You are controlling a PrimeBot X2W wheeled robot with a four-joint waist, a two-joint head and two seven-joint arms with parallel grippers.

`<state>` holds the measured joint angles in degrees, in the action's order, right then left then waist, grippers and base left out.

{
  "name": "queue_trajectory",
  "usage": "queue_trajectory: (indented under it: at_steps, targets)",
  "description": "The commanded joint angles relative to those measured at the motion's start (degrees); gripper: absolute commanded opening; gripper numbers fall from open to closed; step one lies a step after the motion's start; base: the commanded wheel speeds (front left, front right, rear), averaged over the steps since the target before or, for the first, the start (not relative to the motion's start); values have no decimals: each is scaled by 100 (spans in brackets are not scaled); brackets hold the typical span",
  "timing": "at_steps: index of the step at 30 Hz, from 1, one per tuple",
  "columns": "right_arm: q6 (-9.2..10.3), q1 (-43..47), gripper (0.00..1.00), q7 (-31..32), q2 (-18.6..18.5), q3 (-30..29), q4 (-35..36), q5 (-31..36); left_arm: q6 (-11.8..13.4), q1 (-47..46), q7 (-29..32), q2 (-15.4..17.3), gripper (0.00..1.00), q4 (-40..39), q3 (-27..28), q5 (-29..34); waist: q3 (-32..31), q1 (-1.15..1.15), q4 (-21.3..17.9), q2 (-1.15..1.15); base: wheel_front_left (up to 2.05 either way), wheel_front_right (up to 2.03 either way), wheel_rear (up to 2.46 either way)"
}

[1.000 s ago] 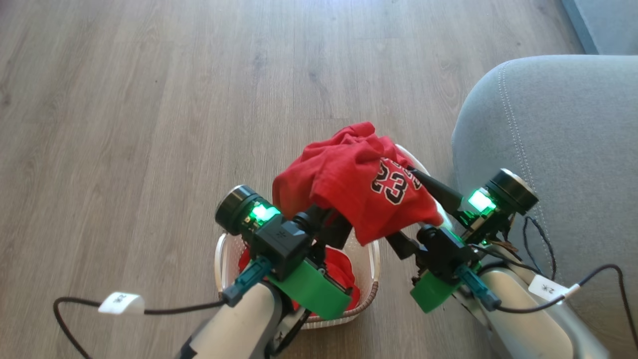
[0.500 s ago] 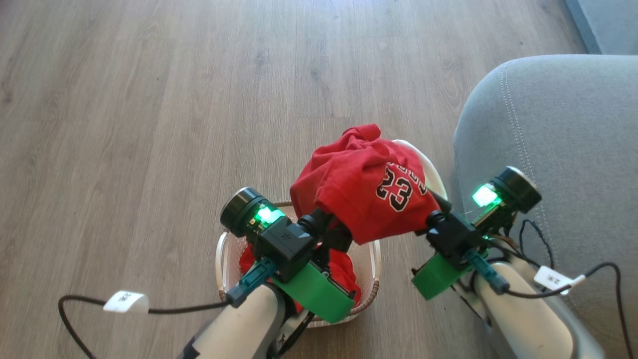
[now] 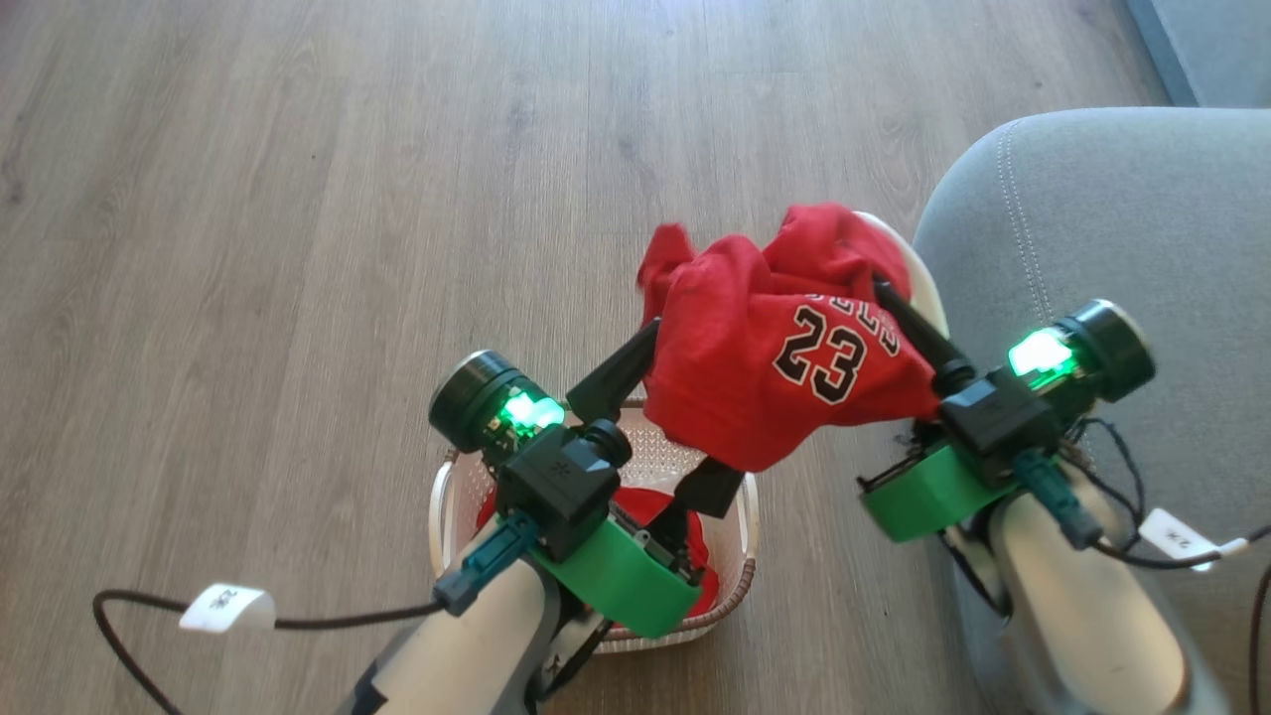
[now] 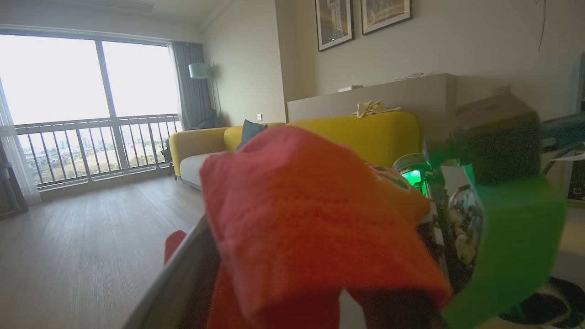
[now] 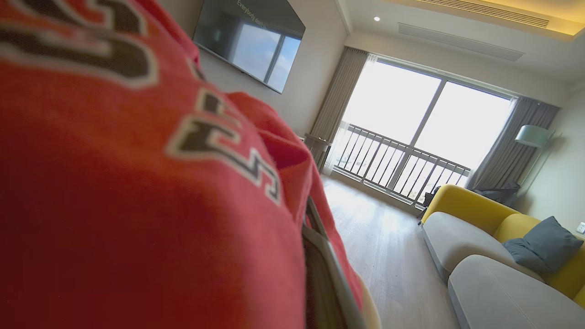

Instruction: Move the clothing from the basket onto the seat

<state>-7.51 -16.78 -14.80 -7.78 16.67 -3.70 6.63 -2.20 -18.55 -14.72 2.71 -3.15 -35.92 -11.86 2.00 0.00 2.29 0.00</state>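
We held the jersey [image 3: 784, 367] in the air over the far end of the basket [image 3: 444, 497], just left of the grey seat [image 3: 1112, 218]. Our right gripper [image 3: 899, 310] had its fingers pressed together on the jersey's right edge. Our left gripper [image 3: 663, 427] had its fingers spread wide beneath the cloth, clamping nothing. Another red garment [image 3: 640, 501] lay in the basket on the wooden floor [image 3: 248, 199].

Daylight from the window [image 4: 55, 77] floods my wrist views and overexposes its glass. The jersey [image 5: 114, 205] close to my lenses is blurred. Lines bow at the edges. My head view is sharp, with glare on the wooden floor [image 3: 645, 20].
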Motion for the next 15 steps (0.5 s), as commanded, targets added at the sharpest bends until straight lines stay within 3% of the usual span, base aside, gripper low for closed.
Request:
queue_trajectory:
  at_steps: [1, 15]
  targets:
    - [2, -50, 0, -20, 48, -42, 235, 29, -32, -223, -28, 17, 100, -142, 248, 86, -6, 0, 0, 0, 0, 0, 0]
    - [2, -193, 0, -20, 164, -1169, 483, -114, -415, 71, -28, 17, 100, 321, 241, 147, -33, 0, 5, 0, 0, 0, 0]
